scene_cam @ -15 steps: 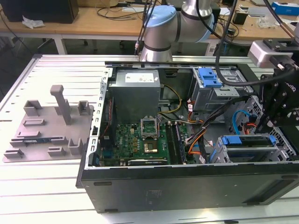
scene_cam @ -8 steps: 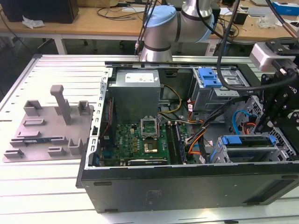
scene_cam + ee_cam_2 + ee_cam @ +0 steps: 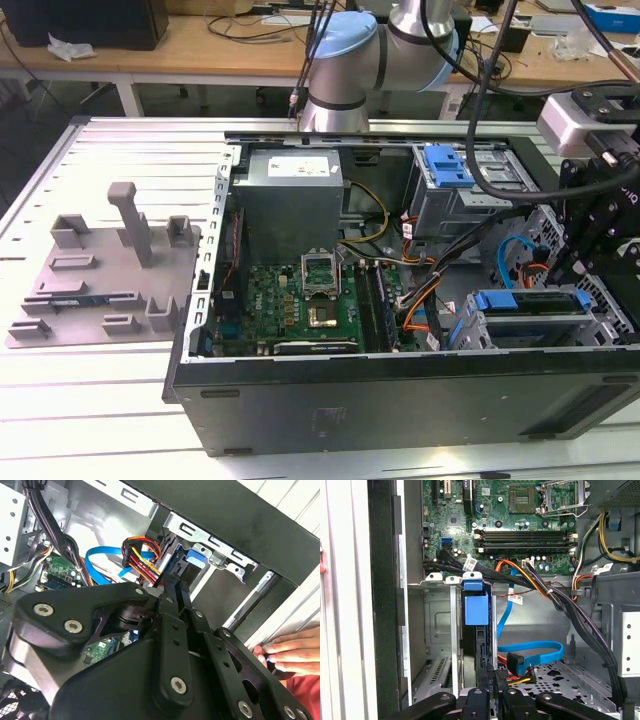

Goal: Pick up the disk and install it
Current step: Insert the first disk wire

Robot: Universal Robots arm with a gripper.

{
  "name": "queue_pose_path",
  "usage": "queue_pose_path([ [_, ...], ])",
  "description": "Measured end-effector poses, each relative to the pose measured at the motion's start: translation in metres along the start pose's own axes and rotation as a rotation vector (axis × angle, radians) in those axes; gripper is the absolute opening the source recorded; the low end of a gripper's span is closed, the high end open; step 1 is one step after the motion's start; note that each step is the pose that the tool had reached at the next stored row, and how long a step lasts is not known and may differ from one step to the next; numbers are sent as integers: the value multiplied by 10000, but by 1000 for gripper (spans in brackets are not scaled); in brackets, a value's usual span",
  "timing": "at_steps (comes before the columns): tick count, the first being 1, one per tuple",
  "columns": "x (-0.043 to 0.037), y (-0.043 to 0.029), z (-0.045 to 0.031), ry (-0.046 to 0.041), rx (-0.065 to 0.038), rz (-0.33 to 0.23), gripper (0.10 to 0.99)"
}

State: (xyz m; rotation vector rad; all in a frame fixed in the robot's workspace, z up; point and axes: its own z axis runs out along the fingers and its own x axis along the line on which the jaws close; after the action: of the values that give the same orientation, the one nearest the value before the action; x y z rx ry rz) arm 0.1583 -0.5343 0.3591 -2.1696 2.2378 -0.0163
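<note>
At the drive cage: disk in slot, fingers narrow

On the exterior view's left, a grey fixture plate (image 3: 100, 275) w/ upright posts lies on the white slatted table (image 3: 120, 160), just beside the open PC case (image 3: 400, 390). Robot arm (image 3: 345, 60) stands behind the case. Inside, moving rightward: PSU (image 3: 290, 195) at the back, mobo (image 3: 300, 305) w/ a bare CPU socket nearer the front, then a tangle of cables (image 3: 420, 290). Further right sits the drive cage (image 3: 610, 320). The disk (image 3: 525, 301) stands on edge in it, blue carrier rail showing along the top. Black gripper (image 3: 490, 676) hangs at the cage's end on the exterior view's right. Fingers (image 3: 170, 625) are drawn nearly together, only a slit between them, tips right at the disk's near end. Whether they actually touch it, can't tell. In the second wrist view a person's hand (image 3: 285, 652) shows beyond the case's outer edge, w/ a red sleeve below it.
</note>
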Motion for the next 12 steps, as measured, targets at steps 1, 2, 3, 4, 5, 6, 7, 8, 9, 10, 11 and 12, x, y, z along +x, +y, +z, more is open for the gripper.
queue_pose_path([
  [1,1,-3,0,0,0,0,165],
  [2,1,-8,0,1,0,0,165],
  [3,1,-18,0,1,0,0,165],
  [4,0,-23,1,-1,0,-1,165],
  [5,2,-24,1,-1,0,0,165],
  [6,9,-25,1,1,1,1,165],
  [7,28,-26,4,-10,8,0,165],
  [8,46,-25,9,-41,24,0,165],
  [9,47,-17,21,-55,31,-5,165],
  [10,48,-7,29,-56,31,-31,165],
  [11,48,-1,34,-61,31,-58,165],
  [12,49,5,36,-63,32,-103,165],
])
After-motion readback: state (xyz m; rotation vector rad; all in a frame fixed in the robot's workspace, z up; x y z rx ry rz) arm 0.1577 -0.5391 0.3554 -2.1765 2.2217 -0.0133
